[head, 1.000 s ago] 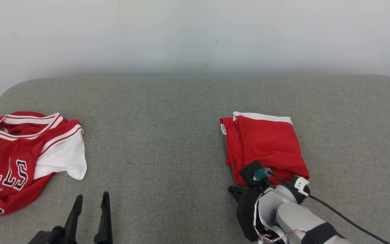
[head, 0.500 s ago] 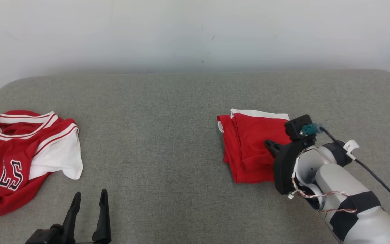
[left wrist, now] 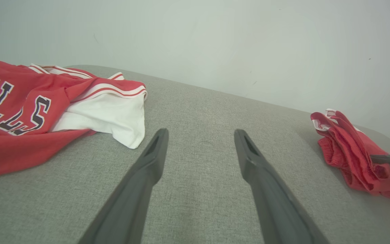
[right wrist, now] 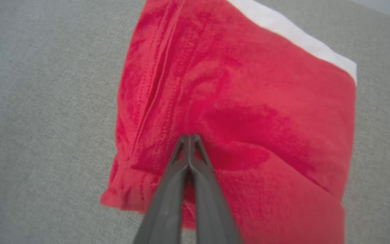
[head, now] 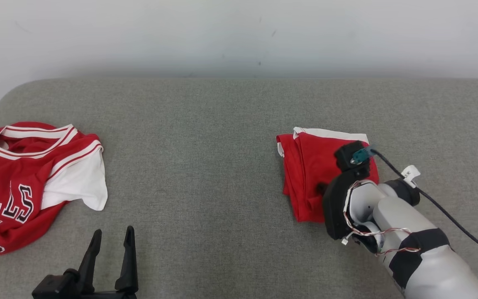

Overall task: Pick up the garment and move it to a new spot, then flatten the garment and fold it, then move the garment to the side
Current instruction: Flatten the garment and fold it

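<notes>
On the grey cloth-covered bench [head: 206, 145], the folded red garment [head: 311, 166] with a white band along its far edge lies toward 3 o'clock, well away from the near edge. The right arm comes in from 5 o'clock. In its wrist view the right pincer [right wrist: 189, 136] has its 2 dark fingers pressed tight together, with the tips set down on the red cloth [right wrist: 249, 101] near the middle of the folded pile. I cannot tell whether any cloth is caught between them.

The left pincer [head: 113, 229] sits at 7 o'clock with its 2 fingers spread wide, holding nothing, and bare grey fabric shows between them [left wrist: 200, 132].

A red Bulls jersey [head: 15, 187] with a white sleeve lies rumpled at 9 o'clock, well apart from the folded garment. A pale wall [head: 222, 33] stands behind the bench.
</notes>
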Robot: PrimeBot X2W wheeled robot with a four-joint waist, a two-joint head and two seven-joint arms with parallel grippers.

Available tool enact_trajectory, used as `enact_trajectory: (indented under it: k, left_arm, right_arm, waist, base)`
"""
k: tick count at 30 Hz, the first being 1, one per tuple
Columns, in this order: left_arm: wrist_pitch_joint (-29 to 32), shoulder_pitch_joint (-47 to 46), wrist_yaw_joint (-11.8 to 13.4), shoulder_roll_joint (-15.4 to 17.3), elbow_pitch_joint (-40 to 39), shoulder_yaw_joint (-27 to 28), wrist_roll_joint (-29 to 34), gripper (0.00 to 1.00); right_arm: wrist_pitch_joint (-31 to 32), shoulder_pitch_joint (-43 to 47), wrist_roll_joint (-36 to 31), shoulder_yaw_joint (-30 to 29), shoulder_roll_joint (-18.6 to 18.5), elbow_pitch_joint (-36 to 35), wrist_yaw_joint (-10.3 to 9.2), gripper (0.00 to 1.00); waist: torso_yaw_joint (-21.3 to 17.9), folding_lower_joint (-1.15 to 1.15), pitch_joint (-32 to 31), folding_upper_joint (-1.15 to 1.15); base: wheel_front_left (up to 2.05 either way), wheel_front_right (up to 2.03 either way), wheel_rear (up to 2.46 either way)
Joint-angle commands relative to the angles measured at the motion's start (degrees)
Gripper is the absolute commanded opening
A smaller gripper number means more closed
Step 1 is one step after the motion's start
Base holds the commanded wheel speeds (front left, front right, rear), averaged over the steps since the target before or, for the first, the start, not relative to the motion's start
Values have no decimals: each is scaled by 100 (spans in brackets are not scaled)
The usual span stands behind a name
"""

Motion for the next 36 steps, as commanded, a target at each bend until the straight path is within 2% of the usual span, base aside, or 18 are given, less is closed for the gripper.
enact_trajectory:
  k: [1,10,15,20,24,25,26,27,32,36]
  left_arm:
    - [-6,-64,-14,-1,17,28,-11,100]
    - [-5,99,35,-1,15,107,-36,100]
    - [-5,87,37,-1,-25,152,9,100]
    - [-5,81,48,-1,-39,176,4,100]
    - [-5,140,97,0,-31,193,-9,100]
    - [-5,167,102,0,-28,203,-16,100]
    - [-5,185,122,0,-32,211,-26,100]
    - [-5,201,145,-1,-33,224,-33,100]
    - [-5,324,224,0,-88,272,-41,100]
    - [-5,407,265,0,-135,316,-48,100]
  right_arm:
    - [32,94,71,58,-19,-31,-16,0]
    - [88,919,431,597,-181,-772,-16,0]
    - [-119,1266,664,656,1,-1186,-16,0]
    - [-679,1442,945,475,312,-1488,-16,0]
    - [-1431,1590,810,189,412,-1683,-16,0]
    - [-1622,1650,725,91,402,-1704,-16,19]
    - [-1823,1708,628,-7,389,-1745,-16,76]
    - [-2006,1775,528,-116,381,-1769,-16,100]
    - [-2987,2209,-107,-847,368,-2010,-16,100]
    - [-3351,2473,-504,-1276,396,-2227,-16,100]
  waist:
    - [-11,0,-14,0]
    - [-217,0,-180,0]
    - [-380,0,-172,0]
    - [-502,0,-205,0]
    - [-569,0,-325,0]
    - [-589,0,-360,0]
    - [-610,0,-399,0]
    - [-634,0,-445,0]
    - [-758,0,-590,0]
    - [-832,0,-650,0]
  base:
    - [0,0,0]
    - [0,0,0]
    - [0,0,0]
    - [0,0,0]
    - [0,0,0]
    - [0,0,0]
    - [0,0,0]
    - [0,0,0]
    - [0,0,0]
    - [0,0,0]
